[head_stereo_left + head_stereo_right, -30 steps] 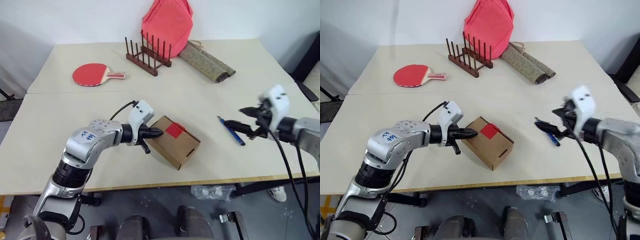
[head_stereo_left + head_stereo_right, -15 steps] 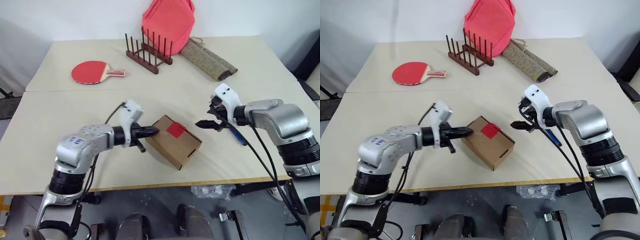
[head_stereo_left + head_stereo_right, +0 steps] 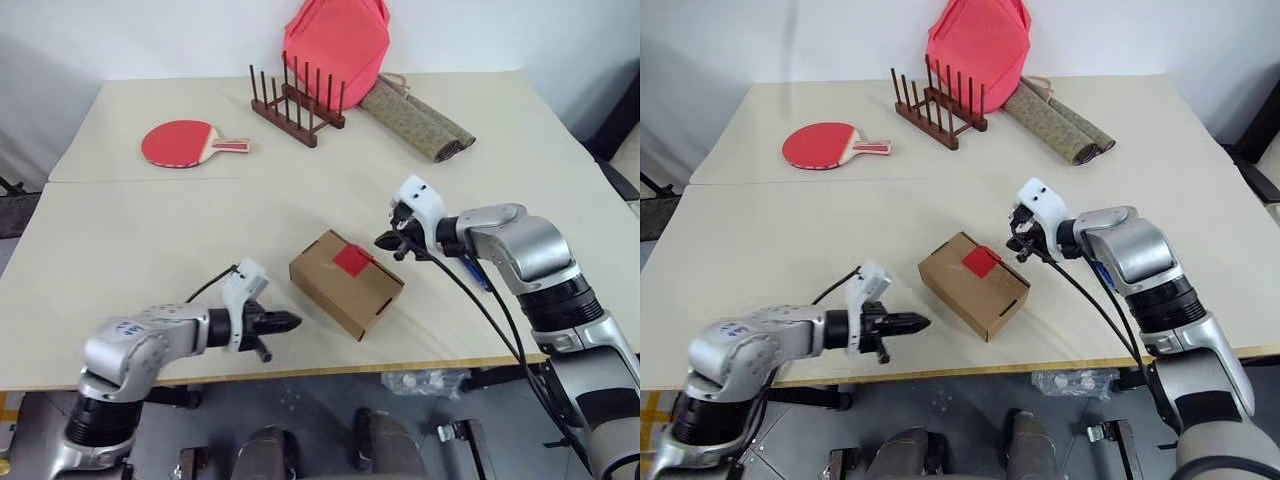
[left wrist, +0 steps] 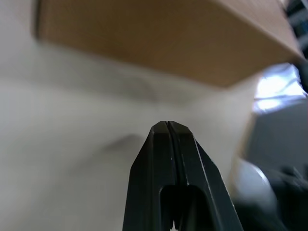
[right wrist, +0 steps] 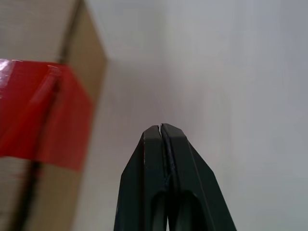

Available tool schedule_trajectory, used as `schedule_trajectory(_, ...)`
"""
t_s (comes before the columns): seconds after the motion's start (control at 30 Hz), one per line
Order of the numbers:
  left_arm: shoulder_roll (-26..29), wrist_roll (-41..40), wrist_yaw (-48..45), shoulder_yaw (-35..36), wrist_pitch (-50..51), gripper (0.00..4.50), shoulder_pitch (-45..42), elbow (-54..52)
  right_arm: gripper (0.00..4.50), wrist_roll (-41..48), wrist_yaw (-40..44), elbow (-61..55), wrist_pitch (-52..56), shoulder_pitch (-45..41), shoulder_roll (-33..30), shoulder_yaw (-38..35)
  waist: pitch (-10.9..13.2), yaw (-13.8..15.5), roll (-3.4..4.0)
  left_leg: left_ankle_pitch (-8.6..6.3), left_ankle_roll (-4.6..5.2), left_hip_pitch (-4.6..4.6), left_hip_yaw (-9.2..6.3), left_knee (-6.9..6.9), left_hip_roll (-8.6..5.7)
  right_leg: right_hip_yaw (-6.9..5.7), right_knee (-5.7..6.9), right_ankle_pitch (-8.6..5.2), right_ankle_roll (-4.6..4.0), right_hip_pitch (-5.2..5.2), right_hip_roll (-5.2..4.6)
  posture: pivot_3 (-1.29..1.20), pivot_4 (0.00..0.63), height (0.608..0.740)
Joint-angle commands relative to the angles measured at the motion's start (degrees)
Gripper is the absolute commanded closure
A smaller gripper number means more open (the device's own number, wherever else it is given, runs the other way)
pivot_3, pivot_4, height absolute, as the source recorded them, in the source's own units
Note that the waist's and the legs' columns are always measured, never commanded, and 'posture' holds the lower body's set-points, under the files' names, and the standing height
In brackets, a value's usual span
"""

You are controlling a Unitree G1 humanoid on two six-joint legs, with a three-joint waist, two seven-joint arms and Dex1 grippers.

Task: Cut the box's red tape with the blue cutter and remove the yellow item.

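Right end effector (image 3: 384,241) just beside red tape (image 3: 352,261).

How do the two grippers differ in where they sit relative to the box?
The left gripper sits low near the table's front edge, clear of the box. The right gripper hangs higher at the box's far corner, beside the red tape. Both are shut and hold nothing.

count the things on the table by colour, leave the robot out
red or pink: 3, paddle, bag, tape
brown: 2, box, wooden rack
olive: 1, rolled mat
blue: 1, cutter
total: 7
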Motion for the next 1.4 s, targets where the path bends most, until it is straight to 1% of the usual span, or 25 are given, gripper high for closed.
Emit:
schedule_trajectory(0.03,-2.75,3.44,3.98,0.62,-4.65,4.5,-2.15,2.31,4.47,2.26,1.13,-7.26,4.52,0.89,-1.26,-1.21,0.0,0.28,0.0,0.0,-0.01,0.01,0.01,0.0,-0.02,-0.01,0.01,0.0,0.0,0.0,0.01,0.0,0.15,0.74)
schedule_trajectory(0.13,-3.7,6.02,4.98,-0.08,-7.49,4.5,-4.94,5.78,4.47,4.16,1.66,-12.33,8.78,2.15,-2.68,-1.52,0.0,0.49,0.0,0.0,0.0,0.0,0.03,0.0,-0.06,0.0,-0.02,0.0,0.0,-0.01,0.04,0.0,0.15,0.74)
schedule_trajectory(0.23,-3.89,7.78,3.77,-1.59,-9.98,4.5,-7.72,9.58,4.47,5.98,1.0,-15.9,12.17,2.98,-2.91,-2.36,0.0,0.56,0.0,0.0,0.0,0.02,0.04,0.01,-0.05,0.01,0.0,0.0,-0.01,-0.01,0.02,0.0,0.15,0.74)
schedule_trajectory(0.53,-4.24,11.87,0.48,-5.43,-14.03,4.5,-11.84,16.15,4.47,7.62,-3.25,-18.16,16.43,4.09,-1.41,-4.33,0.0,0.6,-0.01,-0.01,0.0,-0.01,0.03,0.02,-0.15,-0.06,-0.02,0.0,-0.01,0.0,0.03,0.0,0.15,0.74)
schedule_trajectory(0.63,-3.69,12.1,0.08,-4.81,-13.99,4.5,-11.83,16.01,4.47,6.08,-4.98,-17.46,15.83,4.7,-2.42,-4.25,0.0,0.55,-0.01,0.0,0.0,0.0,0.04,0.02,-0.15,-0.05,-0.01,0.0,-0.01,0.0,0.03,0.0,0.15,0.74)
schedule_trajectory(0.73,-1.62,12.34,-0.46,-2.63,-14.81,4.5,-10.99,14.36,4.47,5.94,-5.87,-17.4,15.85,5.23,-4.26,-6.07,0.0,0.53,-0.01,0.0,0.0,-0.01,0.04,0.01,-0.14,-0.05,-0.03,0.0,-0.01,0.0,0.03,0.0,0.15,0.74)
schedule_trajectory(0.83,0.41,8.5,-2.76,1.65,-12.94,4.5,-10.53,11.49,4.47,6.42,-6.82,-18.29,16.78,5.15,-6.2,-8.97,0.0,0.53,-0.01,0.0,0.0,-0.01,0.04,0.01,-0.11,-0.05,-0.04,0.0,-0.01,-0.02,0.03,0.0,0.15,0.74)
schedule_trajectory(0.9,1.91,1.47,-6.38,5.72,-8.07,4.5,-11.27,7.83,4.47,7.1,-8.79,-18.83,20.42,4.25,-6.29,-12.8,0.01,0.47,-0.03,-0.01,0.0,-0.02,0.03,0.01,-0.05,-0.05,-0.04,0.0,-0.01,-0.02,0.03,0.0,0.15,0.74)
schedule_trajectory(0.97,2.44,-3.35,-7.92,7.8,-4.18,4.5,-12.26,5.45,4.47,7.96,-10.14,-19.63,23.51,3.64,-5.59,-15.3,0.01,0.5,-0.03,-0.01,0.0,-0.01,0.02,0.01,0.03,-0.03,-0.03,0.0,-0.01,-0.03,0.02,0.0,0.15,0.74)
schedule_trajectory(1.03,2.32,-6.27,-8.19,8.1,-1.25,4.5,-13.63,4.15,4.47,9.23,-11.37,-21.21,26.88,3.07,-3.5,-17.69,0.01,0.56,-0.03,-0.01,0.0,-0.02,0.03,0.01,0.02,-0.02,-0.02,0.0,-0.01,-0.02,0.01,0.0,0.15,0.74)
schedule_trajectory(1.07,2.59,-6.65,-8.68,6.89,-0.47,4.5,-14.31,3.65,4.47,9.75,-12.37,-22.0,28.99,2.58,-1.6,-19.19,0.01,0.59,-0.03,0.0,0.0,-0.01,0.02,0.02,0.02,-0.02,-0.02,0.0,-0.01,-0.01,0.01,0.0,0.15,0.74)
schedule_trajectory(1.17,2.88,-5.03,-8.93,3.32,-1.31,4.5,-15.18,3.8,4.47,10.35,-14.97,-23.51,33.02,1.56,2.74,-21.7,0.01,0.5,-0.03,0.0,0.0,0.02,0.04,0.02,-0.08,0.0,0.03,0.0,-0.01,0.01,0.02,0.0,0.15,0.74)
schedule_trajectory(1.23,2.5,-2.94,-9.12,0.6,-3.63,4.5,-15.55,5.12,4.09,11.77,-15.58,-25.85,35.24,1.66,4.57,-21.69,0.01,0.52,-0.03,0.0,0.0,0.02,0.04,0.02,-0.14,-0.01,0.02,0.0,-0.01,0.0,0.06,0.0,0.15,0.74)
schedule_trajectory(1.3,2.29,-0.75,-9.71,-2.23,-6.12,4.5,-15.95,6.51,3.59,12.76,-17.79,-26.66,35.98,1.91,6.44,-22.35,0.01,0.52,-0.03,0.0,-0.01,0.01,0.04,0.0,-0.15,-0.02,0.0,0.0,-0.01,0.0,0.07,0.0,0.15,0.74)
schedule_trajectory(1.4,2.62,2.32,-10.64,-5.15,-9.53,4.5,-16.61,8.77,2.61,14.44,-20.83,-26.98,36.01,2.44,7.69,-22.94,0.01,0.47,-0.03,-0.01,-0.02,0.0,0.07,0.0,-0.15,-0.01,-0.02,0.0,-0.01,-0.01,0.12,0.0,0.15,0.74)
